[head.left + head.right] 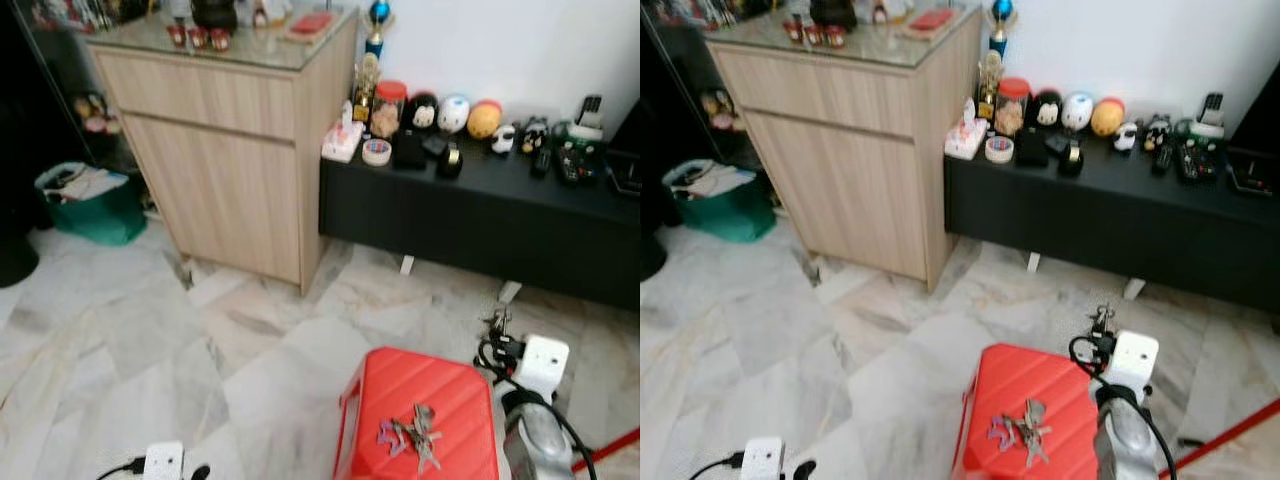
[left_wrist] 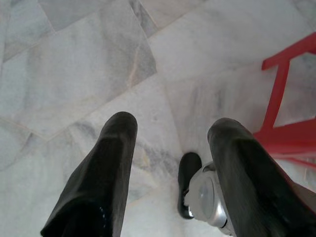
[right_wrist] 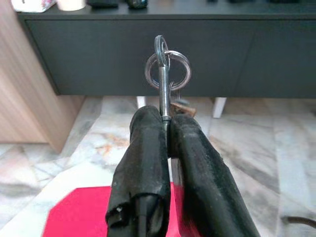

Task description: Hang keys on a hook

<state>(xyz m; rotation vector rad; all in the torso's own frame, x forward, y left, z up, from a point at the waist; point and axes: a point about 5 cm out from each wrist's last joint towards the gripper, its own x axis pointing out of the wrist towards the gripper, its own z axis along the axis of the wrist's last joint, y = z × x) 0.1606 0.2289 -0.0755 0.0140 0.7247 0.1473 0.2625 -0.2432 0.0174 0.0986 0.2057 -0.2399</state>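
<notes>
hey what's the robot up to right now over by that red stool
The right gripper has its jaws shut on a bunch of keys, holding the rings up in front of the black low cabinet. Another bunch of keys lies on the red stool. The left gripper hangs open over the marble floor. I can't make out a hook.

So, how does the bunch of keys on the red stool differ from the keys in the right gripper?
The bunch of keys lies flat and spread out on the red stool, touched by no gripper. The keys in the right gripper stand upright, with their rings uppermost, above the fingertips. The fingers are clamped on them, off the stool and facing the black cabinet. Both are metal keys on rings.
</notes>
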